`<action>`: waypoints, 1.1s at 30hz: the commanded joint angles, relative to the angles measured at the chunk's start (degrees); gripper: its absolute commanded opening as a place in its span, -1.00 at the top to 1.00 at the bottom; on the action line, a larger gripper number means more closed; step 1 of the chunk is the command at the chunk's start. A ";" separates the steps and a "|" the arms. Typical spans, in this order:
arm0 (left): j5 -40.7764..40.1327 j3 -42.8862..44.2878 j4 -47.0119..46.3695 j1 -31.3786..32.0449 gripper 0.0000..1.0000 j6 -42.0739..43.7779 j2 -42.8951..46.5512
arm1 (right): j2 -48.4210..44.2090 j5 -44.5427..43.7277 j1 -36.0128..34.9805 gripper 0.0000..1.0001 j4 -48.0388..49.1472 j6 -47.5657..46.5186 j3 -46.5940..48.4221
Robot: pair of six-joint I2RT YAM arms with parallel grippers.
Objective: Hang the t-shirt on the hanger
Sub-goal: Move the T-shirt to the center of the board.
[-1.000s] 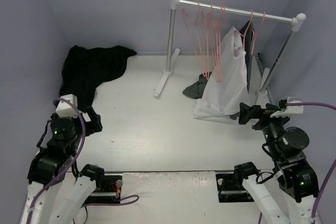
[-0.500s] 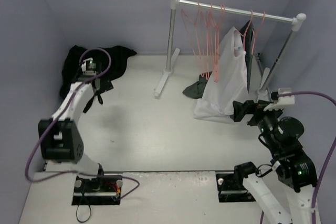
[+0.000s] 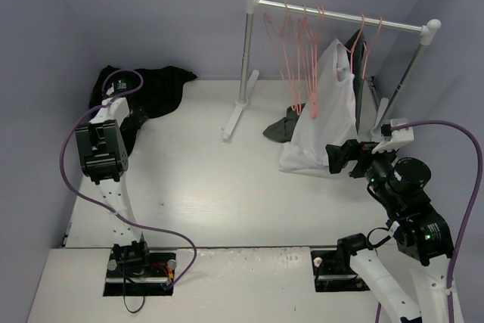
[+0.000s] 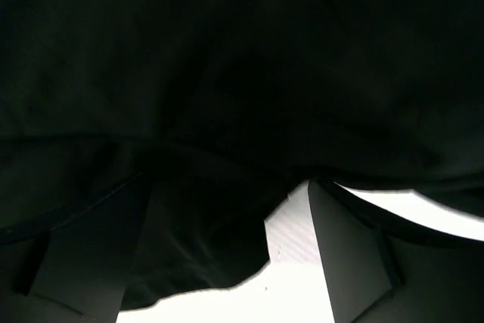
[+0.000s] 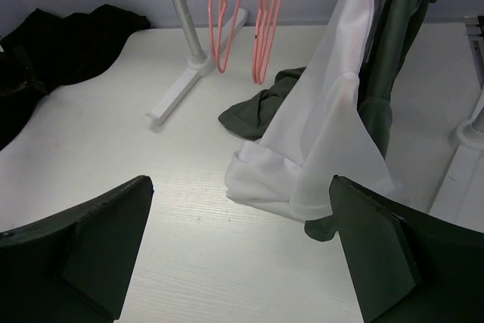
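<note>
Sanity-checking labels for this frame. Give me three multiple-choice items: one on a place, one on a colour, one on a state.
1. Where on the table does the t-shirt lie?
A) far left corner B) middle C) near right corner
2. What colour are the hangers on the rack?
A) blue B) pink C) black
3. How does the left gripper stand?
A) shut on a hanger B) shut, holding nothing C) open, close to the t-shirt

Answers:
1 A, the black heap sits far left in the top view.
2 B, pink wires hang from the rail.
3 C, the left wrist view shows the jaws apart with black fabric just ahead.
</note>
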State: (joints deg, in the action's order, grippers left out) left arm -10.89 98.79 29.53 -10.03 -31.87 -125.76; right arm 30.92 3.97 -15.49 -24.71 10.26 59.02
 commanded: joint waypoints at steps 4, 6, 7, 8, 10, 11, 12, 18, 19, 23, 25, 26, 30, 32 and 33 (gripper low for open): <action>5.30 3.16 2.09 -0.96 0.34 -1.88 -2.76 | 0.28 0.08 -0.42 -1.00 3.29 0.64 2.31; 9.31 0.66 1.98 -0.52 1.00 -2.74 -1.94 | 0.46 0.36 -0.42 -1.00 2.98 -0.40 3.12; 10.02 -0.93 1.87 0.33 1.00 -3.10 -0.38 | 0.65 0.43 -0.42 -1.00 2.79 -0.91 3.99; 10.19 -4.07 1.78 1.25 1.00 -3.32 1.16 | 0.85 0.49 -0.42 -1.00 2.67 -1.41 4.63; 10.57 -11.17 0.23 4.97 1.00 -3.78 6.28 | 1.26 0.46 -0.42 -1.00 2.51 -2.92 5.68; 10.76 -14.93 -0.30 6.70 1.00 -4.07 9.43 | 1.47 0.47 -0.42 -1.00 2.47 -3.57 6.19; 10.80 -17.76 -0.77 10.45 1.00 -4.50 13.38 | 1.84 0.59 -0.42 -1.00 2.39 -4.21 6.53; 9.42 -38.93 -0.70 37.09 1.00 -15.61 37.99 | 3.65 3.50 -0.49 -1.00 1.92 -5.73 7.40; 9.14 -41.09 -0.72 42.36 1.00 -18.20 40.36 | 3.75 4.35 -0.42 -1.00 1.88 -5.87 7.32; 7.21 -46.80 1.66 50.53 0.10 -25.86 49.25 | 4.94 5.96 -0.44 -1.00 1.84 -6.70 6.80; 5.98 -46.85 3.59 51.07 -0.25 -25.53 53.83 | 5.90 7.80 -0.42 -1.00 1.77 -7.44 6.81; 4.77 -46.33 4.55 50.99 -0.30 -24.92 54.72 | 6.43 8.50 -0.42 -1.00 1.68 -7.71 6.98; 0.84 -43.03 8.83 49.93 -0.34 -20.85 57.06 | 8.88 13.79 -0.51 -1.00 1.77 -7.90 8.01; 2.30 -43.56 9.81 46.61 -0.34 -19.29 58.05 | 10.50 15.42 -0.60 -1.00 1.77 -7.71 7.87; 3.40 -44.83 9.79 44.92 -0.34 -19.00 58.63 | 11.17 16.39 -0.65 -1.00 1.72 -7.66 7.81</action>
State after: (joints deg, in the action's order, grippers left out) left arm -6.41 52.98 36.07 39.20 -52.68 -69.42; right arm 38.57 14.48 -15.50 -26.00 3.33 65.06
